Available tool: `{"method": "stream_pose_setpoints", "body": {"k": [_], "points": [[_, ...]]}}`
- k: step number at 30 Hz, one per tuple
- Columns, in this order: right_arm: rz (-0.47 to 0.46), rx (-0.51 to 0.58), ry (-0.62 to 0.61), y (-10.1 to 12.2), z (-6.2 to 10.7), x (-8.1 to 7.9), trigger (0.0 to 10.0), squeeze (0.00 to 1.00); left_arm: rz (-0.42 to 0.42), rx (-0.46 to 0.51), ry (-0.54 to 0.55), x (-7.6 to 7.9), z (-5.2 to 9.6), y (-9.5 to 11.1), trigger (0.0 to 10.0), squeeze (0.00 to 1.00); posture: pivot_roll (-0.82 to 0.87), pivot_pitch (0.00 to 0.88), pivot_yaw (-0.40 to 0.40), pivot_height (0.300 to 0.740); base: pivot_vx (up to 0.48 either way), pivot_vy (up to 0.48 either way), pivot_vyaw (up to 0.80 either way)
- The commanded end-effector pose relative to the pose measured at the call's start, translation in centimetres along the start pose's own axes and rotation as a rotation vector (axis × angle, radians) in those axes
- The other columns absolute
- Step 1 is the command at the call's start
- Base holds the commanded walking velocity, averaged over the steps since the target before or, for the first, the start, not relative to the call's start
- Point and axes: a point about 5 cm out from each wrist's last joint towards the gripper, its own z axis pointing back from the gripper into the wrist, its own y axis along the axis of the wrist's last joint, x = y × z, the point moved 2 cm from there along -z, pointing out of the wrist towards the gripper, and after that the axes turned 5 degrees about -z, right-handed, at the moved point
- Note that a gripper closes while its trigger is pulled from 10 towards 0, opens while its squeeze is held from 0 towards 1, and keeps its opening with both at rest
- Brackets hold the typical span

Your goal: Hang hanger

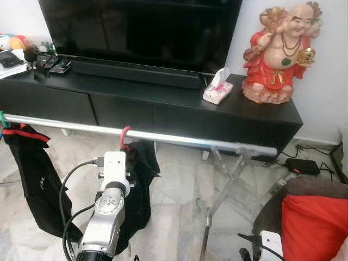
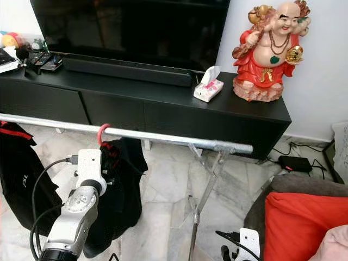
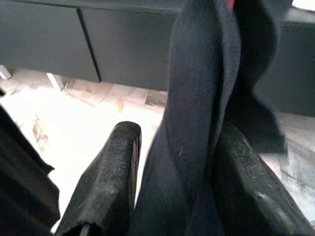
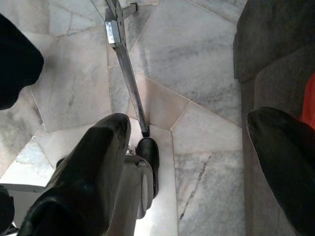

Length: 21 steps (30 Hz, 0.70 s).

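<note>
A silver rail runs across in front of me. A red hanger hook sits over it, and a black garment hangs down from that hanger. My left arm reaches up to this garment just below the rail. In the left wrist view my left gripper has the dark cloth between its fingers and is open around it. My right gripper is open, low over the marble floor above the rack's foot. A second black garment with red trim hangs at the rail's left end.
Behind the rail stands a black TV cabinet with a TV, a tissue box, a red statue and remotes. The rack's crossed legs stand right of centre. A red cushion lies at the lower right, and cables lie on the floor.
</note>
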Motion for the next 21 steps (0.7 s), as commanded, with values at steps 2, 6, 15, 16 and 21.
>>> {"method": "stream_pose_setpoints", "body": {"k": [2,6,15,16,21], "points": [[0.000,-0.004,-0.008,0.1,0.0,0.3,10.0,0.00,0.000,0.007,0.011,-0.2,0.2,-0.3,10.0,0.56,0.06,0.000,-0.064,0.716,0.000,0.000,0.00],[0.001,-0.005,-0.008,0.0,0.0,0.4,10.0,0.00,-0.018,0.056,0.002,-0.3,0.6,0.3,10.0,0.56,0.06,0.000,-0.064,0.716,0.000,0.000,0.00],[0.003,-0.007,-0.008,0.0,0.1,0.4,10.0,0.00,-0.058,0.207,0.007,-1.2,3.0,1.5,10.0,0.55,0.07,0.000,-0.067,0.716,0.000,0.000,0.00],[0.005,-0.008,-0.008,0.0,0.1,0.4,10.0,0.00,-0.079,0.239,0.010,-1.4,3.7,1.7,10.0,0.55,0.08,0.000,-0.067,0.716,0.000,0.000,0.00],[0.008,-0.009,-0.007,0.0,0.1,0.5,10.0,0.00,-0.074,0.268,0.012,-1.5,4.6,1.9,10.0,0.40,0.08,0.000,-0.069,0.716,0.000,0.000,0.00]]}}
